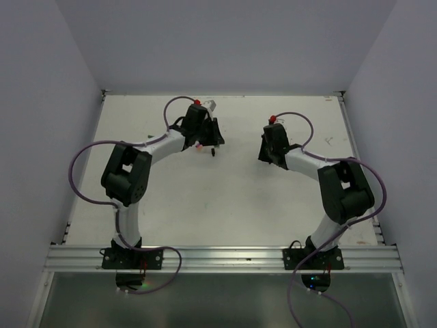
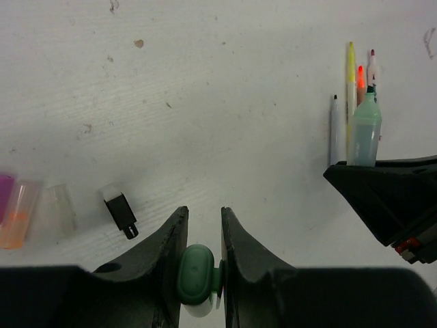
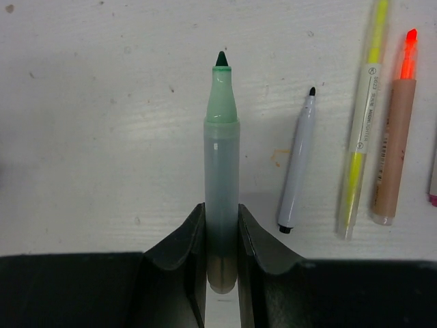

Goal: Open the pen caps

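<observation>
My left gripper (image 2: 203, 225) is shut on a dark green pen cap (image 2: 194, 273), held deep between the fingers above the table. My right gripper (image 3: 222, 219) is shut on the barrel of a pale green marker (image 3: 222, 157), its dark green tip bare and pointing away. The same marker (image 2: 365, 130) shows at the right of the left wrist view. From above, the left gripper (image 1: 208, 137) and right gripper (image 1: 270, 147) stand apart near the table's far middle. A black cap (image 2: 119, 208), a clear cap (image 2: 60, 205) and a pink-orange cap (image 2: 17, 212) lie on the table.
Uncapped pens lie side by side right of the held marker: a white pen (image 3: 298, 167), a yellow highlighter (image 3: 362, 123) and an orange highlighter (image 3: 396, 130). Another pen shows at the frame edge (image 3: 433, 184). The white table (image 1: 239, 198) has walls on three sides.
</observation>
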